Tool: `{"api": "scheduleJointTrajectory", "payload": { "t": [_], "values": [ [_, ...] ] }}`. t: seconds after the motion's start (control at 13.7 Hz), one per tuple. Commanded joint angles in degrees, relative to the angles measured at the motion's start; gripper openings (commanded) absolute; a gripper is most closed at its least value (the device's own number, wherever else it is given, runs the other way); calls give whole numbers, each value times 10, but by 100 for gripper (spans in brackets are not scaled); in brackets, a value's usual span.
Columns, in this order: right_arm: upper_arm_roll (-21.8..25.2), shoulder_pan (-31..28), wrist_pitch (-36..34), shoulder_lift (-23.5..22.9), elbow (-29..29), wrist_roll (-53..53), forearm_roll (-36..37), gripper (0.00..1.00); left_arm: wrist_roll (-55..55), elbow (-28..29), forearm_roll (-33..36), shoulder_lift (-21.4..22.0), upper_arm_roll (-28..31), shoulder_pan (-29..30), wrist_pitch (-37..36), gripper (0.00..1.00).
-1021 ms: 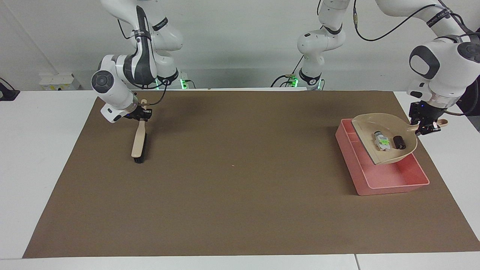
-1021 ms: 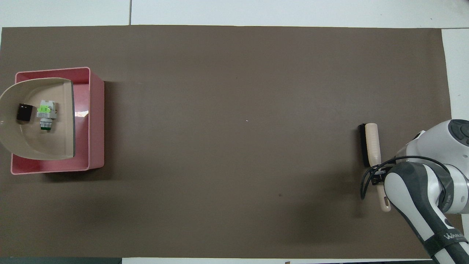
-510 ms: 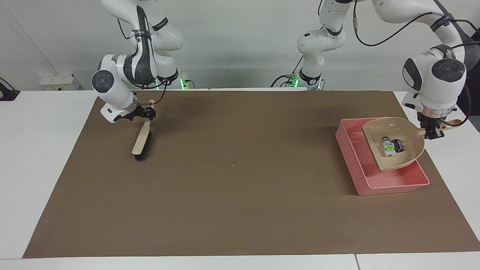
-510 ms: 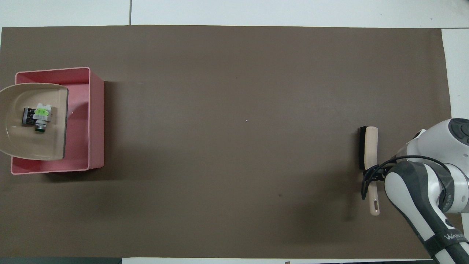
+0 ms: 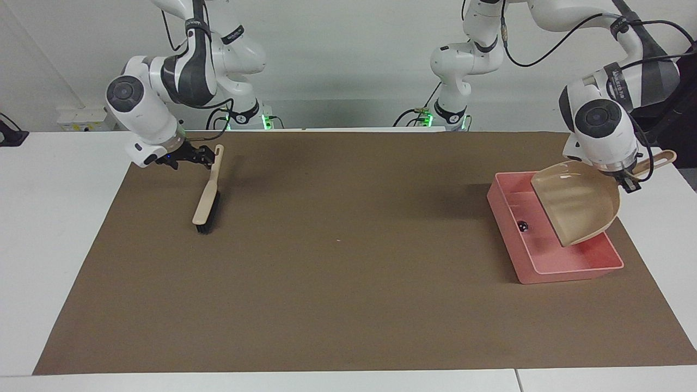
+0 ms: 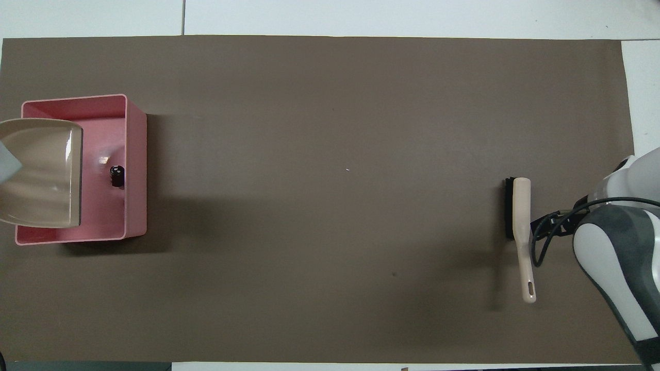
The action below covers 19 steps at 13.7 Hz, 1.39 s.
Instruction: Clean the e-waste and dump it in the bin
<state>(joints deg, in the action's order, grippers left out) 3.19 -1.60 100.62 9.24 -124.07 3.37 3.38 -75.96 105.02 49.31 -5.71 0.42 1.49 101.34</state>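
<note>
Facing view, right edge: left gripper (image 5: 630, 182) is gripping the tipped dustpan (image 5: 578, 206); one part (image 5: 523, 225) is lying in the bin (image 5: 566, 267), the other unseen.

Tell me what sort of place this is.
Likely a robotics lab: two Franka arms at a white table under a brown mat, the left gripper tipping a dustpan over a pink bin.

no legible text, arm band lettering too small to read
</note>
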Motion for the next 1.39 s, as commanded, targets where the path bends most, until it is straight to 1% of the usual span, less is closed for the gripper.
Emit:
{"api": "scheduleJointTrajectory", "payload": {
  "t": [0.0,0.07,0.22,0.36,0.51,0.66,0.73,0.8,0.88,0.95,1.02,1.09,1.24,1.31],
  "values": [
    [-2,-3,-44,9,85,5,-2,99,18,-27,32,10,1,-28,-61,0],
    [-1,-5,-53,3,113,5,-1,99,13,-39,32,20,-2,-30,-78,0],
    [-1,-9,-70,-12,150,8,-2,99,-16,-44,8,42,-9,-46,-104,0],
    [-1,-13,-100,-21,187,8,-5,99,-51,-45,-76,56,-9,-49,-99,0],
    [4,4,-102,-53,205,5,-6,99,-47,-39,-155,59,-9,-65,-85,0],
    [10,13,-109,-77,245,5,-3,99,-46,-16,-219,68,-9,-79,-58,0],
    [16,13,-121,-95,263,5,-3,99,-42,1,-240,69,-9,-103,-42,0],
    [18,14,-124,-99,276,5,-3,99,-29,15,-247,65,-9,-132,-33,0],
    [22,16,-130,-101,280,6,-3,99,9,28,-255,60,-9,-165,-28,0],
    [23,17,-132,-95,281,5,-3,99,44,45,-271,57,-9,-188,-17,0],
    [17,13,-131,-78,277,4,-3,99,68,59,-287,51,-9,-211,5,0],
    [18,12,-129,-71,274,5,-3,99,98,69,-291,37,-9,-243,21,0],
    [18,13,-122,-70,274,5,-3,99,181,68,-294,-3,-9,-297,40,0],
    [18,16,-122,-70,276,4,-1,99,207,67,-300,-13,-9,-318,53,0]
  ]
}}
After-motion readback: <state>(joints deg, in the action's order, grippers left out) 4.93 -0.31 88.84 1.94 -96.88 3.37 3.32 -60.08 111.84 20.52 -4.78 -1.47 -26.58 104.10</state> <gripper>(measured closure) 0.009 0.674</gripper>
